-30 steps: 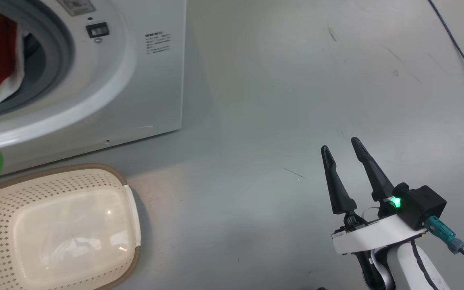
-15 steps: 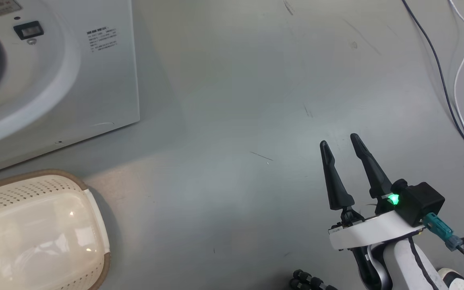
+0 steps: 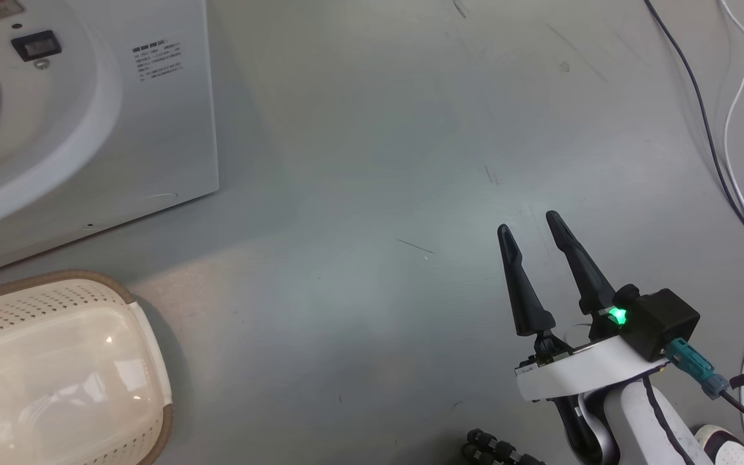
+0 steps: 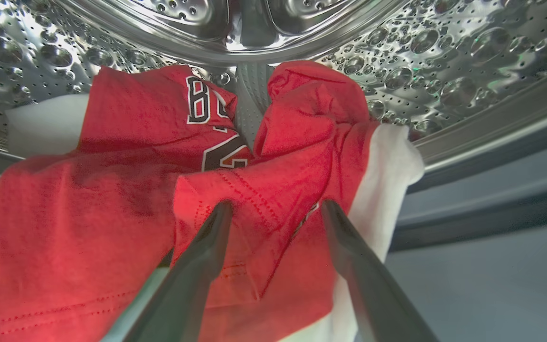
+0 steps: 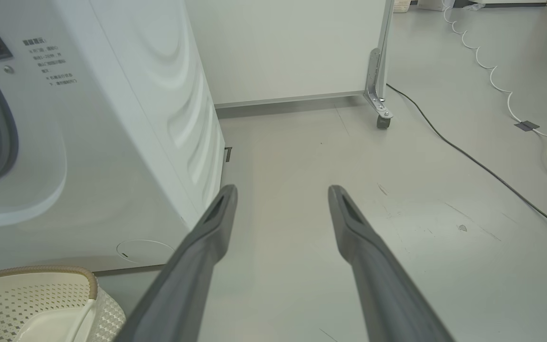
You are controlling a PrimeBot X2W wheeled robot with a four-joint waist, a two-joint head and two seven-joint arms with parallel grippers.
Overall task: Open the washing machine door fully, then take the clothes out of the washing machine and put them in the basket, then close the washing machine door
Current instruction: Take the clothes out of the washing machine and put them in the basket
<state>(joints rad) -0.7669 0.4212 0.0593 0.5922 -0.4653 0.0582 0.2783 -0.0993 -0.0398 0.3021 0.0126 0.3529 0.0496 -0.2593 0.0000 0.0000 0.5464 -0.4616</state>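
A test lab is suggested by a bare grey floor (image 5: pixel 302 156), loose trailing cables (image 5: pixel 492 173), a white castor-mounted partition (image 5: pixel 283 47) and a freestanding white front-loading washing machine (image 5: pixel 126 118).

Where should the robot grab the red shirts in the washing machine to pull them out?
Pinch the bunched fold at the front of the red shirts, where it humps up by the lip of the drum. Come straight in through the open front, like the left gripper, with one open finger on each side. A raised fold probably pinches easier than flat cloth.

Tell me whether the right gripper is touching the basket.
Apart. The head view shows a wide stretch of bare floor between the right gripper and the basket.
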